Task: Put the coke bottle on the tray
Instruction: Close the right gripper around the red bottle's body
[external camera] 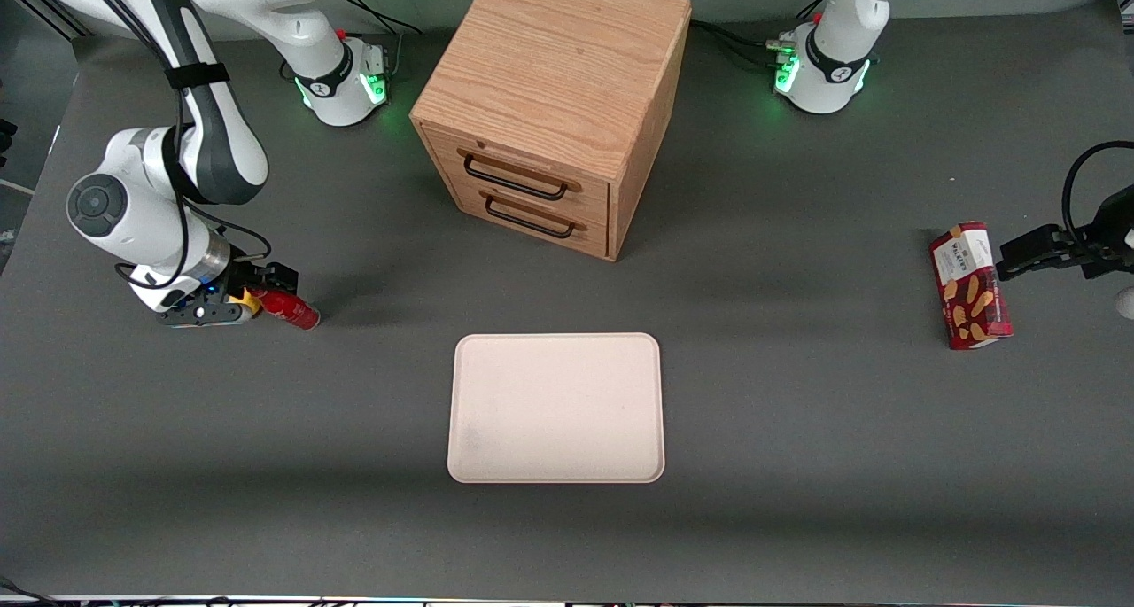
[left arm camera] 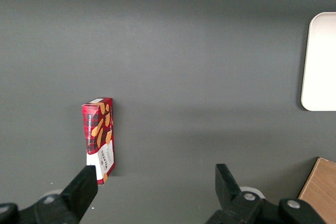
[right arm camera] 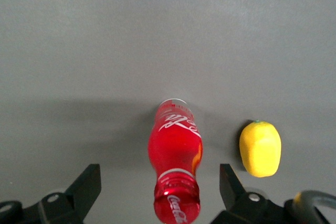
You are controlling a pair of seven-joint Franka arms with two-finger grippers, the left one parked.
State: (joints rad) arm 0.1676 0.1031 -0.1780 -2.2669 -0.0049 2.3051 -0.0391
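Note:
The coke bottle (external camera: 288, 308) is small, slim and red with white script, toward the working arm's end of the table. In the right wrist view the coke bottle (right arm camera: 175, 156) stands between my spread fingers, cap toward the camera, touching neither finger. My gripper (external camera: 257, 301) is open, well above the table at the bottle; in the wrist view my gripper (right arm camera: 160, 192) straddles it. The pale cream-pink tray (external camera: 556, 408) lies flat in the table's middle, nearer the front camera than the wooden drawer cabinet, well away from the bottle.
A yellow lump (right arm camera: 260, 148) sits right beside the bottle, partly hidden by my gripper in the front view (external camera: 251, 303). The wooden two-drawer cabinet (external camera: 554, 102) stands mid-table. A red biscuit box (external camera: 970, 285) lies toward the parked arm's end.

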